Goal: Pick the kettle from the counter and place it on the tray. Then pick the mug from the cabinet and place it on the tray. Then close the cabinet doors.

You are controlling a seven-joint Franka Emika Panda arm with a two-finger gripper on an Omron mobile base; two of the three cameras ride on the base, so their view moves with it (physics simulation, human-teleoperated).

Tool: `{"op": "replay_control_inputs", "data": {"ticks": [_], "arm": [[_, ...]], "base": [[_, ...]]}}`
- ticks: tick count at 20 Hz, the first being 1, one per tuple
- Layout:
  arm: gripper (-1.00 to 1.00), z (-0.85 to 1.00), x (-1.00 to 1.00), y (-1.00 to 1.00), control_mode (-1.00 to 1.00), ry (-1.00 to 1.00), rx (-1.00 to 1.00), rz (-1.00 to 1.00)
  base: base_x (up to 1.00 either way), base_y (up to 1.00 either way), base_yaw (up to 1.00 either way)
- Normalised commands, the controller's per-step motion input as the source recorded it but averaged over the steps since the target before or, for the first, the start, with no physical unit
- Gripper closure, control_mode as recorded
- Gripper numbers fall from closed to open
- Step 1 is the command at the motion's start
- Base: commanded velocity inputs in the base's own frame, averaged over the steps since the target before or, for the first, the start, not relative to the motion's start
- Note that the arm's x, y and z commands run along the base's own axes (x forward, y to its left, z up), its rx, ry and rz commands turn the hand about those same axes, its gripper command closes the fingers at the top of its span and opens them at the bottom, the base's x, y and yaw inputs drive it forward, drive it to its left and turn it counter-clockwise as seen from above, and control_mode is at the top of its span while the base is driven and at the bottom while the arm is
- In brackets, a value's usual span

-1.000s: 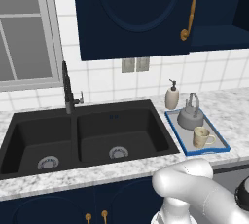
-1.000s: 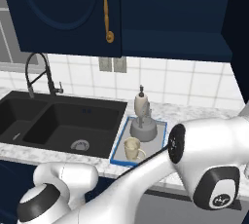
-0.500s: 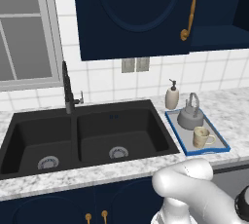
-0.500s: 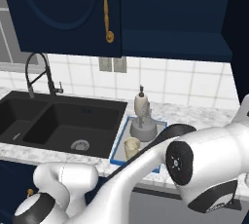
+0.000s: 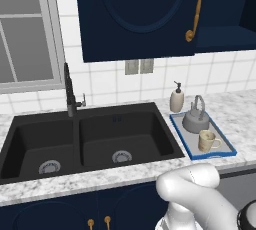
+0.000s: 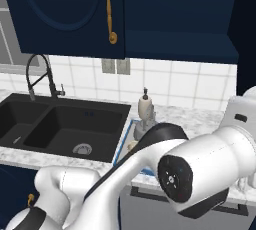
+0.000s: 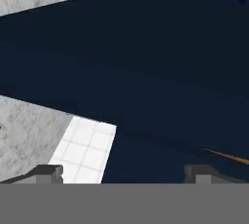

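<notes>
The grey kettle [image 5: 195,119] and the cream mug [image 5: 207,141] both stand on the blue-rimmed tray [image 5: 226,144], on the counter [image 5: 240,105] right of the sink. In the right base view my arm covers most of the tray [image 6: 123,143], and the kettle [image 6: 148,123] barely peeks out. The left cabinet door [image 5: 135,16] is shut. To its right the cabinet [image 6: 180,21] stands open. In the hand view my gripper [image 7: 124,173] is open and holds nothing. It faces navy panelling at close range, with a golden handle [image 7: 227,157] at the lower right.
A cream soap dispenser [image 5: 176,98] stands behind the tray. The black double sink [image 5: 85,139] and its faucet [image 5: 70,93] take up the counter's left. A window [image 5: 25,29] is at far left. My white arm [image 6: 200,169] bulks across the right base view.
In the right base view my arm has swung left and closer to the camera, covering more of the tray and kettle. Kettle and mug have not moved, but the open right cabinet door has swung a little towards shut.
</notes>
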Motion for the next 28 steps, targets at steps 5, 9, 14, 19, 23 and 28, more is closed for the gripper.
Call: {"op": "replay_control_inputs", "data": {"ticks": [5,9,14,19,23,28], "arm": [[-1.0,0.08,0.27,0.42,-1.0,0.0,-0.01,0.1],[-1.0,0.02,0.16,0.5,-1.0,0.0,-0.01,0.09],[-1.0,0.01,0.32,0.48,-1.0,0.0,-0.03,0.1],[-1.0,0.02,0.55,0.41,-1.0,0.0,0.0,0.12],[-1.0,0.0,0.53,0.57,-1.0,0.0,-0.02,0.12],[-1.0,0.0,0.69,0.56,-1.0,0.01,0.0,0.15]], "base": [[0.0,0.0,0.0],[0.0,0.0,0.0],[0.0,0.0,0.0],[0.0,0.0,0.0],[0.0,0.0,0.0],[0.0,0.0,0.0]]}}
